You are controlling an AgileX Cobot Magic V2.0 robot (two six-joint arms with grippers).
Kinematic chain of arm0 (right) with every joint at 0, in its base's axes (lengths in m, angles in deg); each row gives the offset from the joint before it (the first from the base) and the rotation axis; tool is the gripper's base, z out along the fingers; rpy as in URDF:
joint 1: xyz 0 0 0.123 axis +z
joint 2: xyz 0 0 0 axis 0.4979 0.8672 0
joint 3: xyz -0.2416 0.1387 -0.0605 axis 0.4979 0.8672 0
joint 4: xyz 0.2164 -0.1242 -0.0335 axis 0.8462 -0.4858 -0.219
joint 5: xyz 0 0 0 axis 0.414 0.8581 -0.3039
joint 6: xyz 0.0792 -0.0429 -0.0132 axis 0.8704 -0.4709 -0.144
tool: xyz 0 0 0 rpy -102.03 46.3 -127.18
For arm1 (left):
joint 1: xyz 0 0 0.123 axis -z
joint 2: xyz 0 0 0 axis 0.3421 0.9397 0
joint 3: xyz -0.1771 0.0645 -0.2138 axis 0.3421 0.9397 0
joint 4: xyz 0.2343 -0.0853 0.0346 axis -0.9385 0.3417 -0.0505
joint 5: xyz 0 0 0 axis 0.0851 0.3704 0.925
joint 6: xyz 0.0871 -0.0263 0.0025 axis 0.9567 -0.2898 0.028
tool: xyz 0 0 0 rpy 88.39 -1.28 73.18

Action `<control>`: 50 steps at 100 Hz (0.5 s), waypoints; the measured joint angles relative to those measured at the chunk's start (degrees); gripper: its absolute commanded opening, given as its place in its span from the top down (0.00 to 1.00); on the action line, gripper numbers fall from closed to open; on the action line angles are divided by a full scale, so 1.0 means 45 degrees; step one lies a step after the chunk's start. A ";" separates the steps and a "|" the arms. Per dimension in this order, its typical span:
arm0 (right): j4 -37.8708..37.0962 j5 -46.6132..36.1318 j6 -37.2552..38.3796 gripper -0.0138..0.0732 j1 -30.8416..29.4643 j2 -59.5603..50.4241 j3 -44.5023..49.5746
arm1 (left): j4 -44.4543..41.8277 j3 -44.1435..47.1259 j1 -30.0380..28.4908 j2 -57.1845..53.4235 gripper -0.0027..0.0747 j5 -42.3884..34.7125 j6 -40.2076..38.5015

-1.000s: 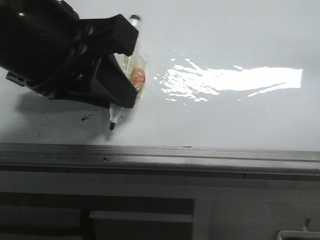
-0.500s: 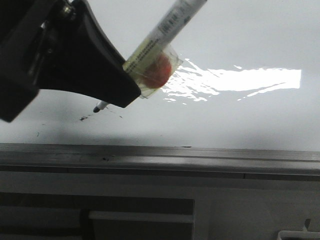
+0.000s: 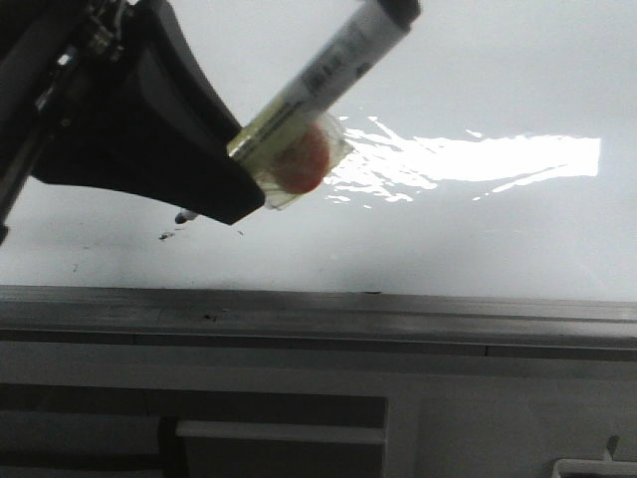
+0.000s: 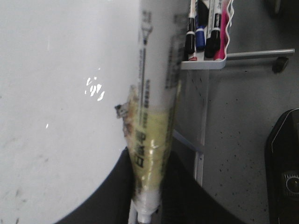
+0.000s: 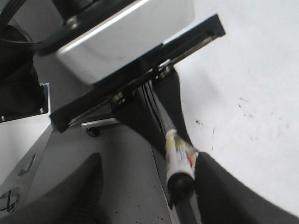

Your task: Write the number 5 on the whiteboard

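The whiteboard (image 3: 448,80) is glossy white with glare and a grey rail (image 3: 398,314) along its near edge. My left gripper (image 3: 179,149) is shut on a marker (image 3: 328,70) wrapped in yellowish tape with an orange blob. The marker leans up to the right, its tip (image 3: 184,216) clear of the board. In the left wrist view the fingers (image 4: 119,186) pinch the marker (image 4: 152,135). No number 5 shows, only small dark specks (image 3: 165,236). My right gripper (image 5: 147,161) is open, out of the front view; the marker's black rear end (image 5: 180,184) lies between its fingers.
A white tray (image 4: 205,63) holding several markers stands off the board's edge over speckled grey floor. A black object (image 4: 282,172) lies on that floor. A silver box on a black bar (image 5: 126,37) sits above the left gripper. White cabinet fronts (image 3: 279,433) lie below the rail.
The marker has tipped from nearly upright to leaning far right. Its tip has shifted left and up. The left gripper has come closer to the front camera.
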 measured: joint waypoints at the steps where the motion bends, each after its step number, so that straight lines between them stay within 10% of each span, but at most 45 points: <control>1: 0.0000 -0.0112 0.0000 0.39 0.0082 0.0047 0.0000 | 0.0078 -0.0028 0.0000 0.0000 0.99 0.0003 0.0000; 31: 0.0095 -0.1352 0.0000 0.42 0.0783 0.1673 0.0000 | 0.0125 -0.0026 0.0028 0.0000 0.99 -0.0022 0.0049; 50: 0.0358 -0.1763 0.0000 0.83 0.0789 0.1794 0.0000 | 0.0125 -0.0026 0.0028 0.0000 0.99 0.0089 0.0087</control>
